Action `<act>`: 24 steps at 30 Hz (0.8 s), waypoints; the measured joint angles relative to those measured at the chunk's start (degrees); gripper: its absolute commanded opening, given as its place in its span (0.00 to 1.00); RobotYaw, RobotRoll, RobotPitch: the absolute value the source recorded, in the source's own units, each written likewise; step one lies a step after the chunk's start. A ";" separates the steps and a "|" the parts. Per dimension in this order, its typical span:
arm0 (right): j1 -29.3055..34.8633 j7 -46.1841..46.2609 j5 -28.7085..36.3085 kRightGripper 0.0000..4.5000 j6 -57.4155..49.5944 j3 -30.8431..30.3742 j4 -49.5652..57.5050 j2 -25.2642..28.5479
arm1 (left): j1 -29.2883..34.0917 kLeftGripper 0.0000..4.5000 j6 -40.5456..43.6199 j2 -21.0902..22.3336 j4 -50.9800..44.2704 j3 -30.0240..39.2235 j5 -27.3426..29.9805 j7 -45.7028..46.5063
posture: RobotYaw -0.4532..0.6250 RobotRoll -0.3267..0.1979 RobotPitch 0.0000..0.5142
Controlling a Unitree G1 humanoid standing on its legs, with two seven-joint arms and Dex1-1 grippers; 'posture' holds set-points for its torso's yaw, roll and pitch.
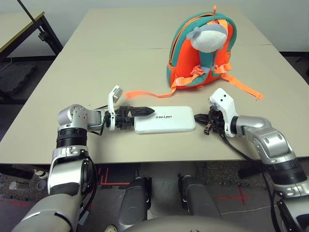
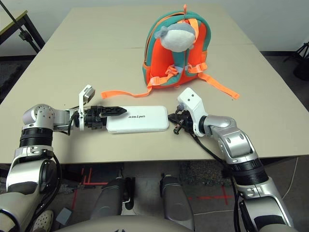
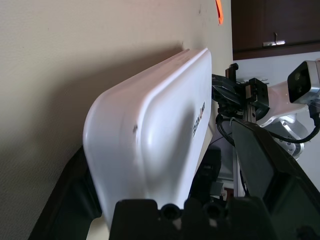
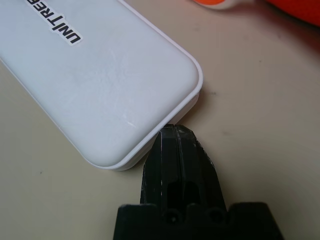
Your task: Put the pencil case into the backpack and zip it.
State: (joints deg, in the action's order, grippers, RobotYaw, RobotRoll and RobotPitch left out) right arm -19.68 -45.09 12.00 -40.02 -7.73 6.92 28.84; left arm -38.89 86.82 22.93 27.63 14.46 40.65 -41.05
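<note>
- The table (image 1: 72, 63) is a broad beige top; everything sits toward its near half, in front of the robot.
- The backpack (image 1: 186, 50) stands upright at the far side, orange with teal edging, a grey-white plush piece (image 1: 211, 37) on its front and an orange strap (image 1: 145, 93) trailing across the table toward the near side. From here I can't tell whether its zip is open.
- The pencil case (image 1: 165, 119) lies flat near the front edge, well short of the backpack, lettering up — it sits between the two grippers, so it is not yet in the bag.
- The left gripper (image 1: 129, 117) has its fingers spread wide, straddling the case's left end: one finger (image 1: 144, 110) lies over the top, the other sits low on the table side. It is not clamped.
- The right gripper (image 4: 176, 145) has its fingers pressed together with nothing between them, tips touching the case's right end near its middle.
- My read of the step: the shut right gripper acts as a stop — or a pusher — seating the case deeper into the left gripper. To do it well, press along the case's length rather than at a corner so it doesn't swivel, then close the left fingers squarely before lifting.
</note>
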 measured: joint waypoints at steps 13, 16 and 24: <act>-0.21 0.39 -0.15 0.00 0.06 -0.38 -0.26 0.37 | 0.78 0.28 -1.21 -0.33 0.25 0.97 1.45 -2.21 | 0.25 0.62 0.25; -0.21 0.39 -0.19 0.00 0.28 -0.38 -0.35 0.46 | 0.76 0.27 -1.83 -0.54 0.26 1.20 1.45 -2.21 | 0.25 0.62 0.25; -0.70 0.42 -0.67 0.09 1.53 -0.49 -1.67 0.56 | 0.12 0.27 -2.54 -1.30 0.11 2.44 1.82 -1.59 | 0.26 0.62 0.25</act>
State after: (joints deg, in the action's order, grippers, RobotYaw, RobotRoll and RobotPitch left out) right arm -20.38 -44.67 11.33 -38.48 -8.23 5.25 29.39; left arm -38.78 84.28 21.63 27.74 16.90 42.47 -42.64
